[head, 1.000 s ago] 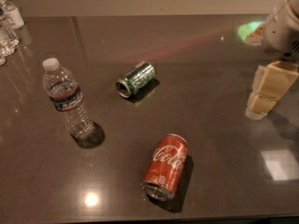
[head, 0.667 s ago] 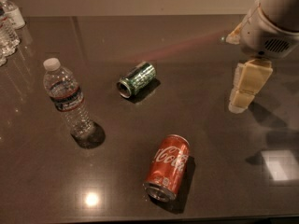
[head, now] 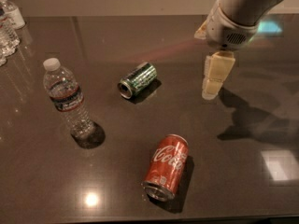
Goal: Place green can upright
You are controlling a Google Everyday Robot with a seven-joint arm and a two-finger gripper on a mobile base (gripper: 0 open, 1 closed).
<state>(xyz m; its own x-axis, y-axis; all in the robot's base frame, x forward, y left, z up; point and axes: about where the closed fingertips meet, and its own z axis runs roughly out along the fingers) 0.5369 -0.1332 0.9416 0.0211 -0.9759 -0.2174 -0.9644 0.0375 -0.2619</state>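
Two cans lie on their sides on the dark bench [head: 42, 181]. The green can [head: 138, 80] is mid-bench, its long axis diagonal, one silver end facing the near left corner; the red can [head: 166, 167] lies by the front edge. The gripper [head: 210, 92] hangs toward the right edge, holding nothing; it is fully open.

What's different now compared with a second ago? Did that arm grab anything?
The gripper has swung left above the table, nearer the green can, but has taken hold of nothing. The green can and red can lie on their sides where they were; the water bottle stands unmoved.
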